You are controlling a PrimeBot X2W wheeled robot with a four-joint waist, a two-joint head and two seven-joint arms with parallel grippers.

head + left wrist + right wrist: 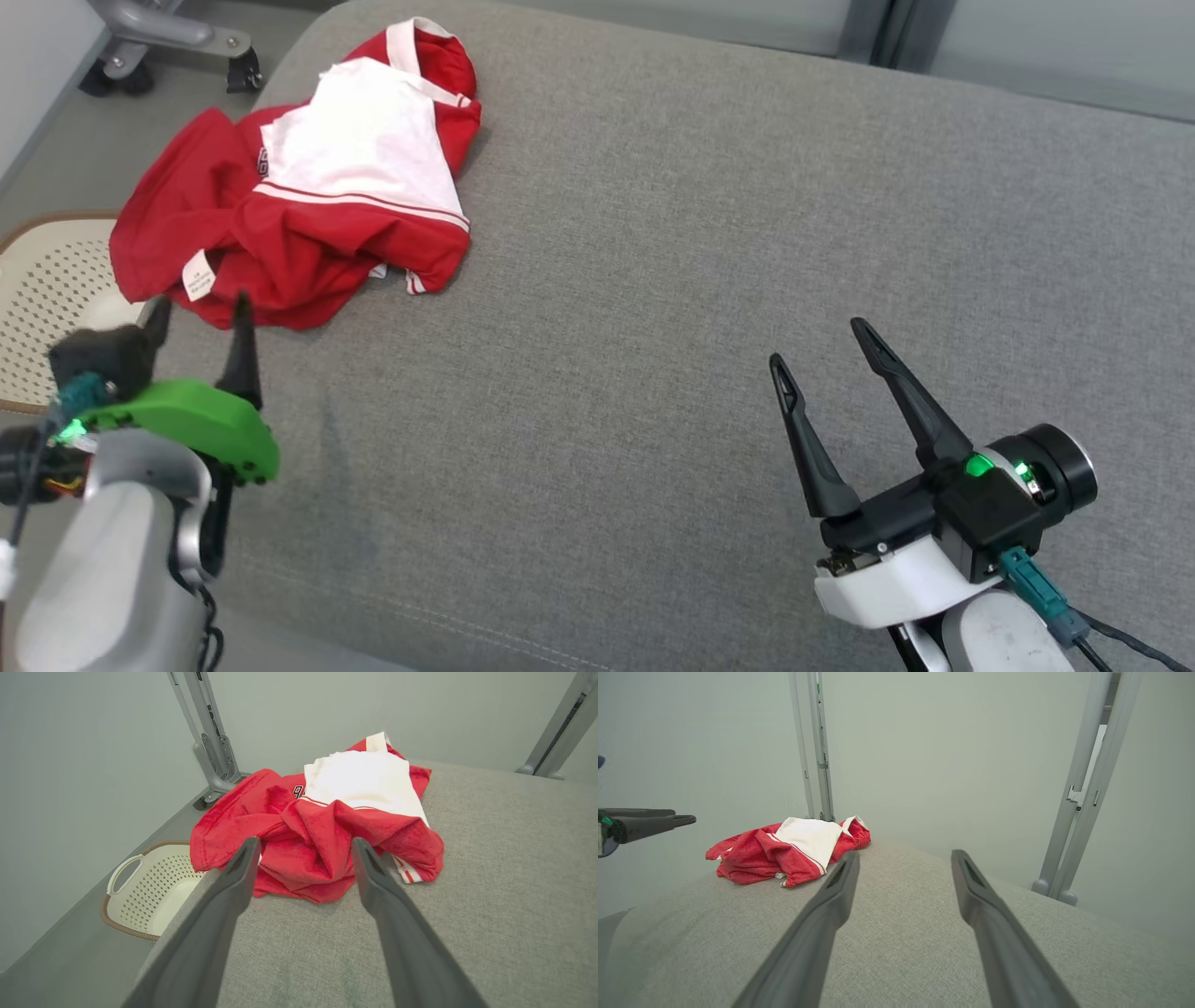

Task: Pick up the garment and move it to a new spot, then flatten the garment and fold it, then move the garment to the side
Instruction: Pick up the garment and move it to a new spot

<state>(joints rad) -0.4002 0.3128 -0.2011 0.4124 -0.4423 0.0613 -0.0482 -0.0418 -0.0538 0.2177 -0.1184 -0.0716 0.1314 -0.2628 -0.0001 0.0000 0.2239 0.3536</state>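
**Inspector:** Where is the garment [308,196]?

**Assistant:** It is crumpled in a heap at the far left corner of the cushion [653,280]. It is red, with a white panel and white stripes uppermost. Its left part hangs past the cushion's left edge.

**Inspector:** Any writing?

**Assistant:** Two items. A white tag [197,275] lies on the red cloth at the heap's near left. It carries print, too small to read. Dark lettering [263,161] sits on the red beside the white panel, partly tucked under a fold, and is not legible.

**Inspector:** Left gripper [202,303]?

**Assistant:** The fingers are spread wide with nothing between them. It stands at the left edge, tips at the heap's near side. In the left wrist view the tips frame the front red fold. Whether they touch the cloth cannot be told.

**Inspector:** Right gripper [816,342]?

**Assistant:** Also spread wide, holding nothing. It is over the near right part of the cushion, well apart from the garment.

**Inspector:** Edges and room?

**Assistant:** Plain grey fabric runs from the heap toward the right and near edges, a broad stretch between the garment and the right gripper. Off the left edge, a perforated basket [47,280] stands on the floor [140,112], just below the overhanging cloth. Beyond the far left corner, a grey frame [168,33] with castors stands on the floor, near the heap.
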